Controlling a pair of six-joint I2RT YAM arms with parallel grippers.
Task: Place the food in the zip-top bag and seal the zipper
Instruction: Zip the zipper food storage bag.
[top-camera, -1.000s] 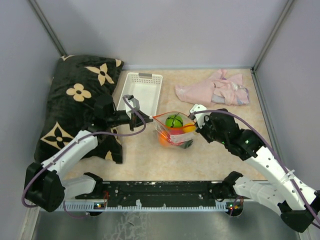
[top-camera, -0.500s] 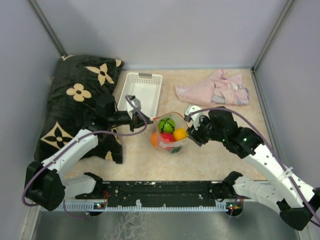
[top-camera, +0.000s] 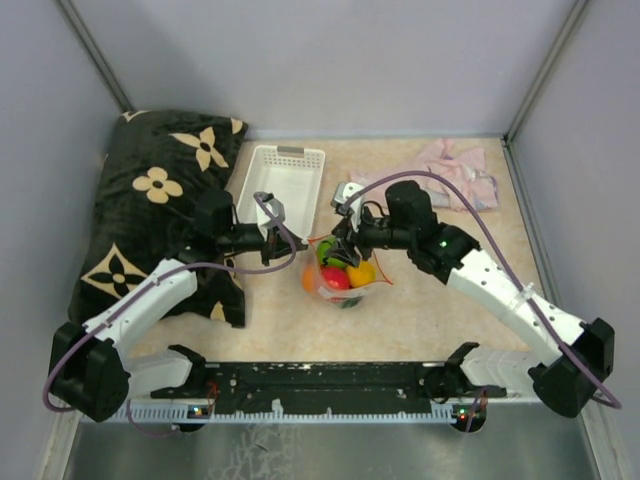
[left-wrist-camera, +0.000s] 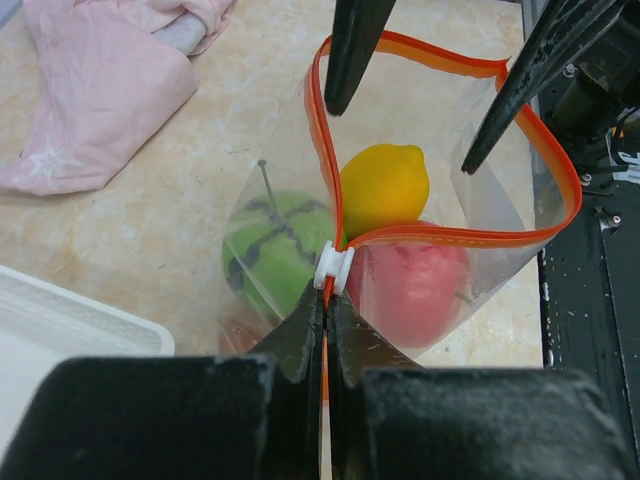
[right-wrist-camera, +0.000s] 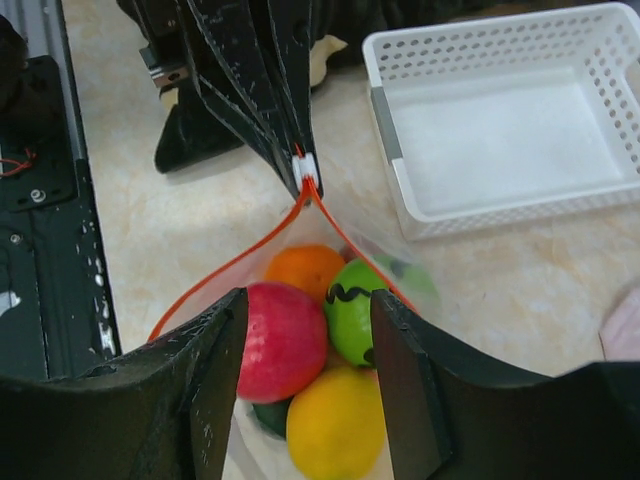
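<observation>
From the overhead view I see a black cushion (top-camera: 150, 200) with cream flower shapes lying along the left side of the beige stone-patterned table (top-camera: 400, 320). Just beside it on the right sits a white slotted basket (top-camera: 283, 190), its long side running toward the back. A crumpled pink cloth (top-camera: 465, 165) lies at the back right, well apart from the basket. Grey walls (top-camera: 330, 60) close the table in.

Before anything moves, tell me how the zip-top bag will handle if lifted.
Probably floppy: the zip-top bag has clear film that buckles where the left gripper pinches the zipper. Likely saggy and bottom-heavy, since the round food sits loose inside and could roll.
</observation>
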